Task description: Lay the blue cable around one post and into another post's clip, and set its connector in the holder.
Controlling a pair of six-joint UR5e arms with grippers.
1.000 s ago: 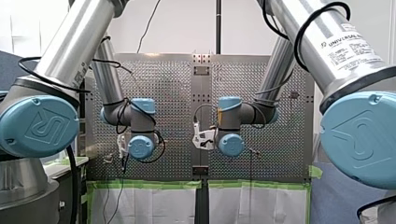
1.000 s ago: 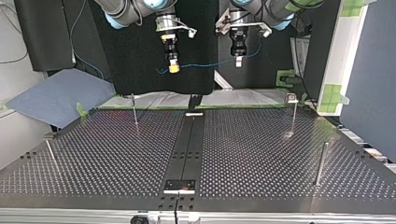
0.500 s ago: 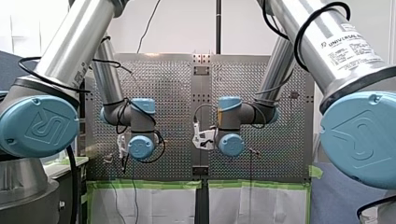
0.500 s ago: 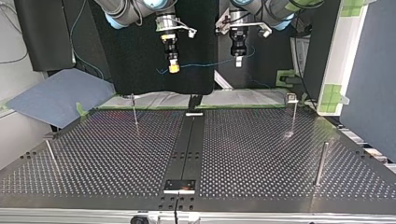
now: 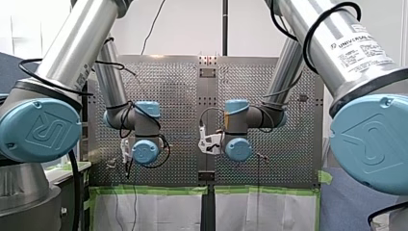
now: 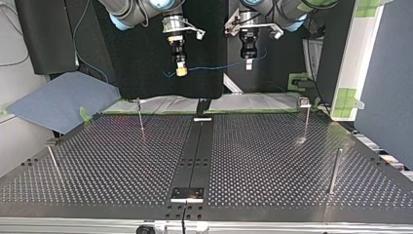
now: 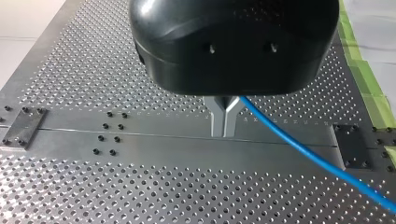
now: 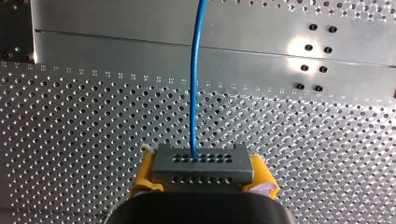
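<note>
Blue cable (image 7: 299, 147): held above the perforated table (image 7: 93, 186) | connector (image 8: 201, 163): clamped between my right gripper's (image 8: 201, 176) yellow pads (image 8: 142, 179), cable running straight ahead | my left gripper (image 7: 225, 133): metal fingers pinched together on the cable, which trails off beside them

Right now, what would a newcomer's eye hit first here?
The blue cable is strung in mid-air between both grippers, high over the perforated table. My right gripper pinches the cable's grey connector between yellow pads, and my left gripper is shut on the cable further along. Thin posts stand on the table with no cable on them yet.
</note>
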